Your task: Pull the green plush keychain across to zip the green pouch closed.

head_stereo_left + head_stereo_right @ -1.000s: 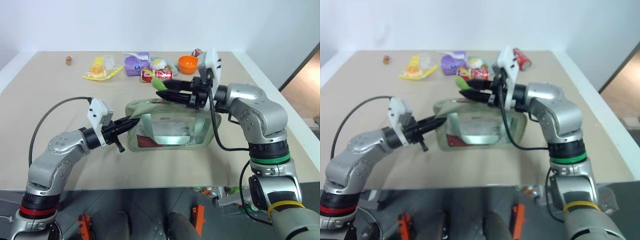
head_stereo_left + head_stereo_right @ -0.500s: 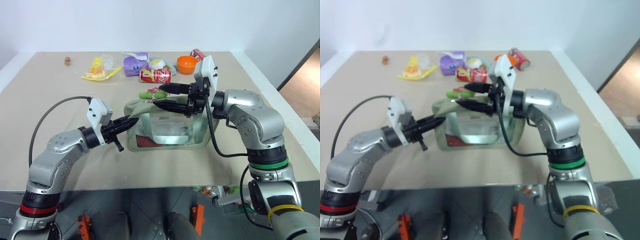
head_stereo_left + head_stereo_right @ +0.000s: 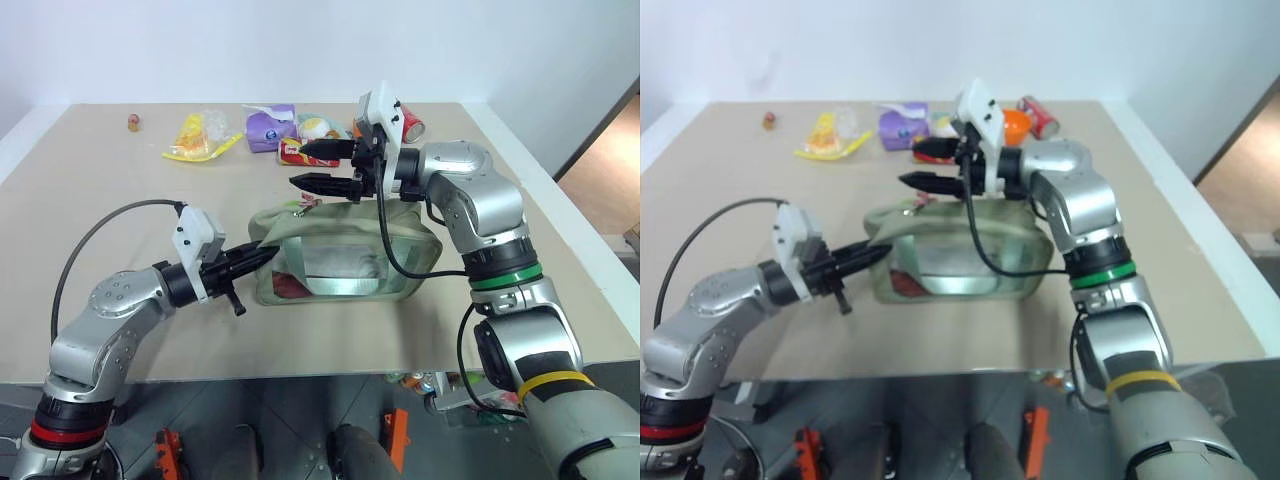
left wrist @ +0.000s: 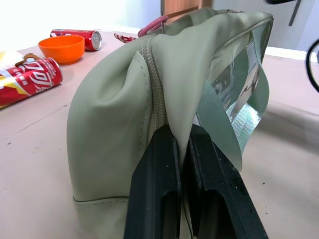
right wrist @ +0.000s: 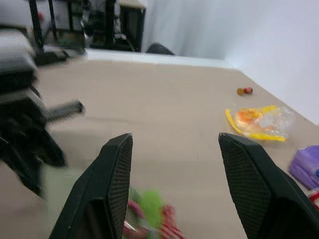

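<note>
Green pouch [image 3: 345,255]: pale sage fabric with clear window panel, lying near the middle of the table [image 3: 90,230], toward its front edge. Left end pinched in the left gripper [image 3: 262,255], whose two black fingers are clamped tight on the fabric beside the zipper seam. Green plush keychain [image 5: 148,205]: lime-green, fuzzy, at the pouch's top near its left end, with a pinkish cord beside it; not held. Right gripper [image 3: 312,166]: above the pouch's top, fingers spread wide, nothing between them. Along the far edge: yellow wrapper [image 3: 200,138], purple packet [image 3: 270,128], red can [image 3: 305,153], orange bowl [image 4: 62,48].
</note>
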You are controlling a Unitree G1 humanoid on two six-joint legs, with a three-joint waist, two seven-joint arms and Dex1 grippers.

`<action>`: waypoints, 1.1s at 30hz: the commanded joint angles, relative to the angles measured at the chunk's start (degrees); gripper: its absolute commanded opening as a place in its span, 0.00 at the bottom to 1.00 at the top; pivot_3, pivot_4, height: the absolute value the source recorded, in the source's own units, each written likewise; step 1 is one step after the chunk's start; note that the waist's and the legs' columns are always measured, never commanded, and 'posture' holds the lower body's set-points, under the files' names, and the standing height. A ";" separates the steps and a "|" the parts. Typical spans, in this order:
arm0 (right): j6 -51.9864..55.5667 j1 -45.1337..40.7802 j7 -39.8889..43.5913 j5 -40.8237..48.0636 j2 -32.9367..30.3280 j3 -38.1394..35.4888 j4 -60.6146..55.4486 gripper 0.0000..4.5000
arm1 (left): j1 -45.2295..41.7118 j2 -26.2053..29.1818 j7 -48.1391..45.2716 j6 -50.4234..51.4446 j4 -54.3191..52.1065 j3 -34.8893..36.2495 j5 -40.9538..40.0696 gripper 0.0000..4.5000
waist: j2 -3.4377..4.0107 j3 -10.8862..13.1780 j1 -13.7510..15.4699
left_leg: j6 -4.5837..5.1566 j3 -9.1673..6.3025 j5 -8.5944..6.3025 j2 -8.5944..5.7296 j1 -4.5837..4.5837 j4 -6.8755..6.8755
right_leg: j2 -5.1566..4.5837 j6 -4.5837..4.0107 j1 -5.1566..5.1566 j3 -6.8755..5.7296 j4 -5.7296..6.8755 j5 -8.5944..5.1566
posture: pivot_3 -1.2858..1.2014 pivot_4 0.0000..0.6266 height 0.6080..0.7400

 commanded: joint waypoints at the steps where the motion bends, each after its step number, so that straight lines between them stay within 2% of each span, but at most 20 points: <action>1: -6.95 -3.65 3.36 -3.05 -1.15 -0.23 6.30 0.62 | 2.88 1.55 -1.02 3.10 -0.97 -1.73 -0.42 0.00 | 0.00 0.00 0.07 | 0.00 -0.02 0.00 0.00 0.00 0.00 | 0.00 -0.06 0.00 -0.01 0.00 0.02 | 0.52 0.24 1.00; 6: -11.83 -5.50 9.96 -5.20 -4.09 0.03 11.49 0.62 | 4.81 2.68 -0.99 3.46 -2.27 -0.94 -1.08 0.00 | 0.01 0.01 0.05 | 0.00 -0.01 0.00 0.00 0.00 0.00 | -0.01 -0.06 0.00 -0.01 0.00 0.02 | 0.52 0.24 1.00; 13: -8.90 -2.74 19.18 -3.77 -7.21 0.69 5.20 0.62 | 4.11 3.48 -0.70 3.18 -1.17 -0.15 -0.89 0.00 | 0.04 0.02 -0.02 | 0.00 -0.01 0.00 0.02 0.05 0.00 | 0.03 -0.05 0.01 -0.02 0.02 0.01 | 0.52 0.24 1.00; 23: -6.87 3.47 19.10 -4.31 -5.04 2.19 -2.53 0.62 | 0.69 3.07 -0.77 3.07 -0.07 -0.53 -1.03 0.00 | 0.04 0.02 -0.01 | -0.01 -0.03 0.01 0.03 0.06 0.01 | 0.03 -0.01 0.04 -0.03 0.02 -0.01 | 0.52 0.24 1.00; 33: -8.95 3.75 17.34 -5.95 -2.42 3.02 -0.02 0.62 | -0.04 2.19 0.11 3.33 -0.73 -0.95 -1.04 0.00 | 0.04 0.02 0.00 | -0.01 -0.03 0.01 0.03 0.06 0.01 | 0.03 -0.01 0.04 -0.03 0.02 0.00 | 0.52 0.24 1.00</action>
